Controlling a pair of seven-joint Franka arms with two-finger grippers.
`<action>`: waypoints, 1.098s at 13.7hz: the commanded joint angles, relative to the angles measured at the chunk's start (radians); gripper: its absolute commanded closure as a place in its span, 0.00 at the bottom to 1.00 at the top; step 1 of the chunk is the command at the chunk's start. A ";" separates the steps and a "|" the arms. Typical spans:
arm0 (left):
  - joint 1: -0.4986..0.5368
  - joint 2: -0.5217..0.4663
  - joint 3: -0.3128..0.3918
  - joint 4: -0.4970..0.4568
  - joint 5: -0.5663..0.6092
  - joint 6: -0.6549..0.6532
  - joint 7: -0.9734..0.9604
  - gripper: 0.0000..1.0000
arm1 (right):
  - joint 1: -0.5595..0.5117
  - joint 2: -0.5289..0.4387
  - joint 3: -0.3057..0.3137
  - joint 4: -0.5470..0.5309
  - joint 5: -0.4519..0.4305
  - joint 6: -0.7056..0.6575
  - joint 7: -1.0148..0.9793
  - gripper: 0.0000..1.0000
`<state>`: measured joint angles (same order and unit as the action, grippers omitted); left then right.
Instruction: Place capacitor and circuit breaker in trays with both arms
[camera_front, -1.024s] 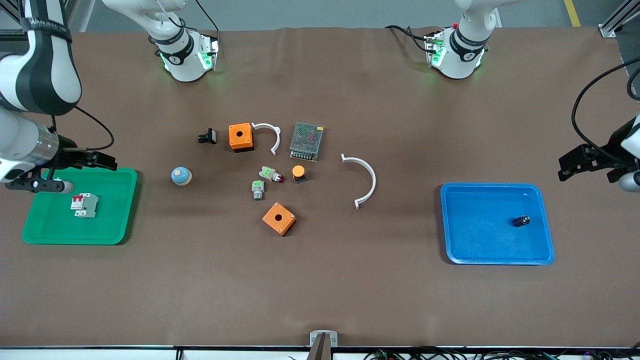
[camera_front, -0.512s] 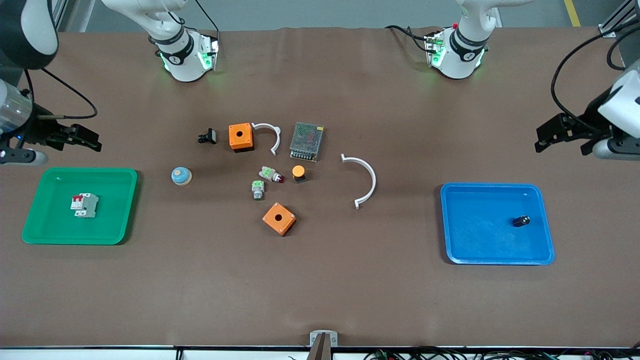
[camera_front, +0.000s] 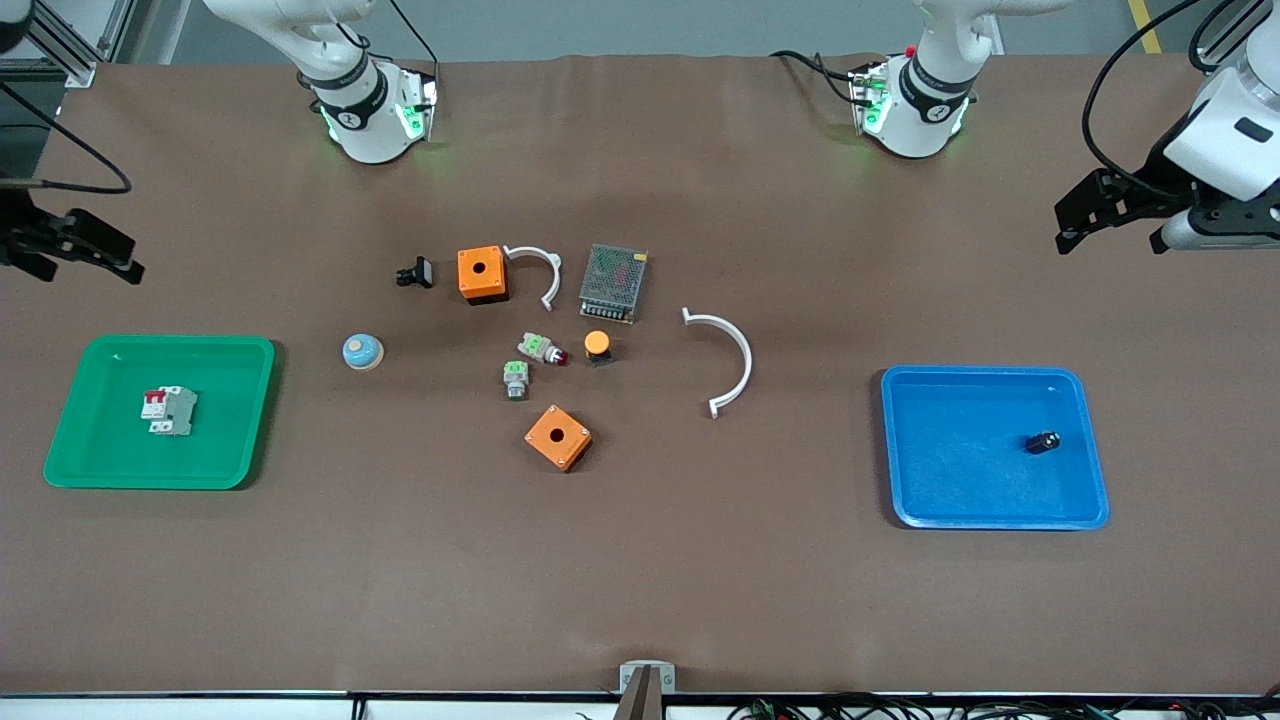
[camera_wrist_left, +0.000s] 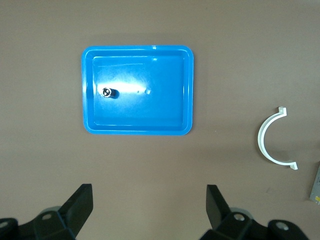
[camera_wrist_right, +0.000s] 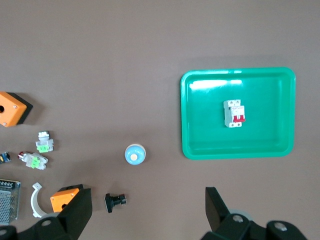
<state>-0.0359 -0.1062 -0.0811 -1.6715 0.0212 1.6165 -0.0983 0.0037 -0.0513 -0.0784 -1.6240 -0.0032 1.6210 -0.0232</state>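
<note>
The capacitor (camera_front: 1042, 441), a tiny black cylinder, lies in the blue tray (camera_front: 930, 500) at the left arm's end; it also shows in the left wrist view (camera_wrist_left: 107, 92). The circuit breaker (camera_front: 168, 410), white-grey with red levers, lies in the green tray (camera_front: 240, 440) at the right arm's end; it also shows in the right wrist view (camera_wrist_right: 234, 113). My left gripper (camera_front: 1075, 222) is open and empty, high over bare table outside the blue tray (camera_wrist_left: 137, 129). My right gripper (camera_front: 95, 255) is open and empty, high over bare table outside the green tray (camera_wrist_right: 200, 145).
Mid-table lie two orange boxes (camera_front: 481, 273) (camera_front: 558, 437), two white curved clips (camera_front: 735, 360) (camera_front: 540, 270), a grey mesh power supply (camera_front: 613, 282), an orange-capped button (camera_front: 597, 345), two green-topped parts (camera_front: 516, 378), a blue-topped knob (camera_front: 361, 351) and a black clip part (camera_front: 415, 272).
The right gripper has risen, and the left gripper has moved farther away from the blue tray. The capacitor, the circuit breaker and the other parts have not moved.
</note>
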 joint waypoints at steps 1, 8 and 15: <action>0.007 -0.023 0.009 -0.007 0.013 -0.027 0.005 0.00 | 0.002 0.036 -0.008 0.102 0.003 -0.033 0.003 0.00; 0.008 -0.023 -0.002 0.056 -0.001 -0.118 0.005 0.00 | -0.002 0.062 -0.009 0.183 0.005 -0.033 0.000 0.00; 0.008 -0.023 0.006 0.056 -0.064 -0.124 -0.001 0.00 | -0.002 0.091 -0.011 0.214 0.019 -0.047 0.000 0.00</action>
<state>-0.0287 -0.1235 -0.0786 -1.6239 -0.0220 1.5108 -0.0982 0.0036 0.0222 -0.0865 -1.4506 -0.0033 1.5972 -0.0232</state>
